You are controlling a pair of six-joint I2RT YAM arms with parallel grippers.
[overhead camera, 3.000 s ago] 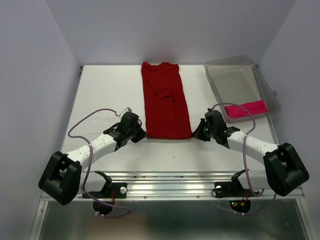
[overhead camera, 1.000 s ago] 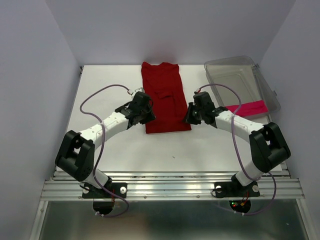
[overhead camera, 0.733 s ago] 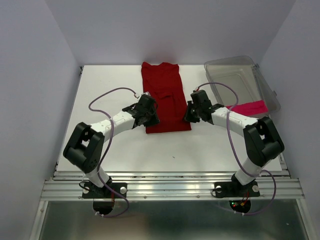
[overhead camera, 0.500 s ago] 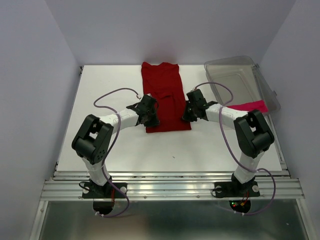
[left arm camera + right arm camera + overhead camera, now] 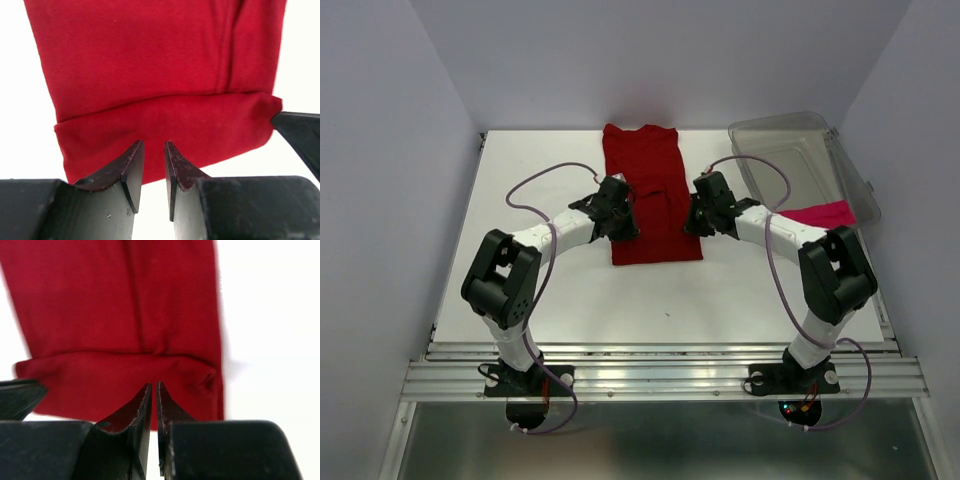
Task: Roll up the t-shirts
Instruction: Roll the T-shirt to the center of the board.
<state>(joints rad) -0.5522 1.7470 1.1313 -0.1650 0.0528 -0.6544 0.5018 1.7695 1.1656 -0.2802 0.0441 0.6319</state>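
A dark red t-shirt point(image 5: 650, 190), folded into a long strip, lies mid-table with its collar at the far end. Its near end is turned over into one thick band point(image 5: 165, 120). My left gripper point(image 5: 619, 213) is at the strip's left edge. In the left wrist view its jaws point(image 5: 152, 145) stand a little open, empty, tips over the band. My right gripper point(image 5: 698, 212) is at the right edge. Its jaws point(image 5: 154, 386) are all but closed, nothing visible between them, over the band point(image 5: 115, 375). A pink t-shirt point(image 5: 815, 215) lies in the bin.
A clear plastic bin point(image 5: 775, 125) stands at the back right of the white table point(image 5: 540, 170). Purple cables loop above both arms. A metal rail point(image 5: 660, 375) runs along the near edge, and grey walls close in the sides and back.
Both grippers have moved away from the near edge toward the shirt's middle. The shirt's near end, flat three seconds ago, is now turned over and the strip is shorter.
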